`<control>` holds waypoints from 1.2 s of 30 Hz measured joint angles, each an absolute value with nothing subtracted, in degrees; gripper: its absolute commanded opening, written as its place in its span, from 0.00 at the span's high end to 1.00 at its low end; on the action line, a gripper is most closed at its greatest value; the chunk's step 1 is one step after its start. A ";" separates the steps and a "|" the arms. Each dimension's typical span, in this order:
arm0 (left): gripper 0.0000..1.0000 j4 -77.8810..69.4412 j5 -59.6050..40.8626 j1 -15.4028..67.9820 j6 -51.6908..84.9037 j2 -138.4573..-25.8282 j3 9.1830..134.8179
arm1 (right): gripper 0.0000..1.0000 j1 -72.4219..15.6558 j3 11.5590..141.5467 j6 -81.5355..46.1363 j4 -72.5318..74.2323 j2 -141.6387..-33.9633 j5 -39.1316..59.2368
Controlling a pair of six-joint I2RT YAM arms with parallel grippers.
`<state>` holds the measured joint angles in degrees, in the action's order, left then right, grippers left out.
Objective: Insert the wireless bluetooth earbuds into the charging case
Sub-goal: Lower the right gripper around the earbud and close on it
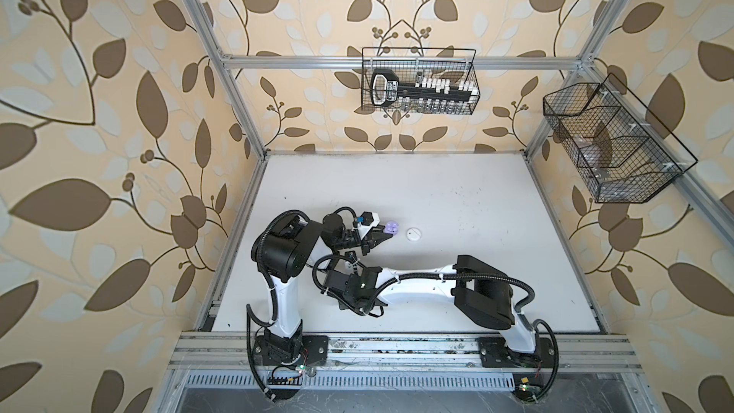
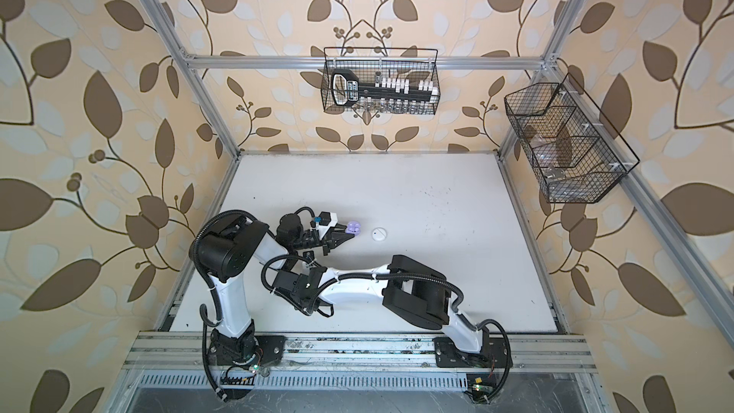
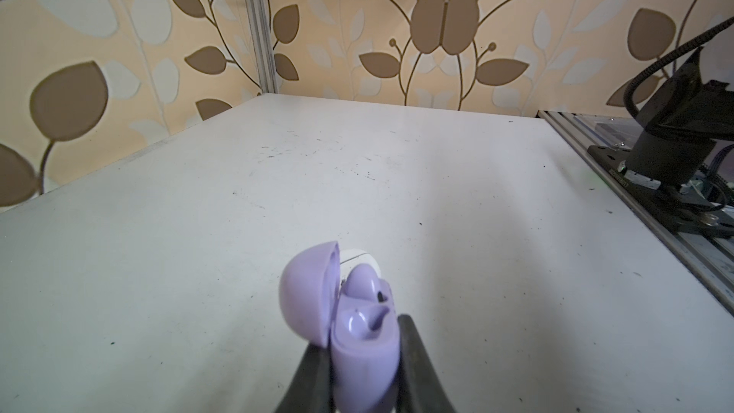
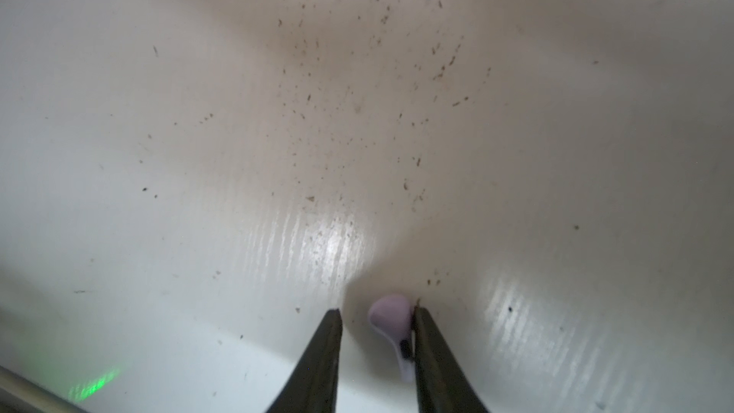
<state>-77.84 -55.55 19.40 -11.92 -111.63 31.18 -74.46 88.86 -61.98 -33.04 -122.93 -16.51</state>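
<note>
The left end effector (image 3: 359,335) is clamped on the open lavender charging case (image 3: 363,367), with 1 seated earbud (image 3: 361,284) inside. Nearer the arm bases than that case, the right end effector (image 4: 378,311) has its jaws apart around a loose earbud (image 4: 387,315) on the tabletop (image 4: 357,113); this earbud touches 1 finger.

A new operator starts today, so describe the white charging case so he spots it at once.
Look at the white tabletop and find the left gripper near its middle, clamped on an open lavender case. Just past that case, toward the right arm's side, lies the white case. It alone is white, shut, and lying free and flat like a puck.
</note>
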 measured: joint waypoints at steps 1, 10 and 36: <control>0.90 -77.82 -55.55 19.40 -11.92 -111.63 31.18 | 0.68 -74.46 89.30 -61.71 -33.52 -123.13 -16.53; 0.89 -77.84 -55.55 18.65 -11.92 -111.63 31.18 | 0.68 -74.63 93.45 -59.55 -38.50 -125.69 -17.87; 0.88 -77.82 -54.50 18.65 -11.86 -111.63 31.18 | 0.71 -75.42 98.61 -58.19 -44.40 -128.14 -20.45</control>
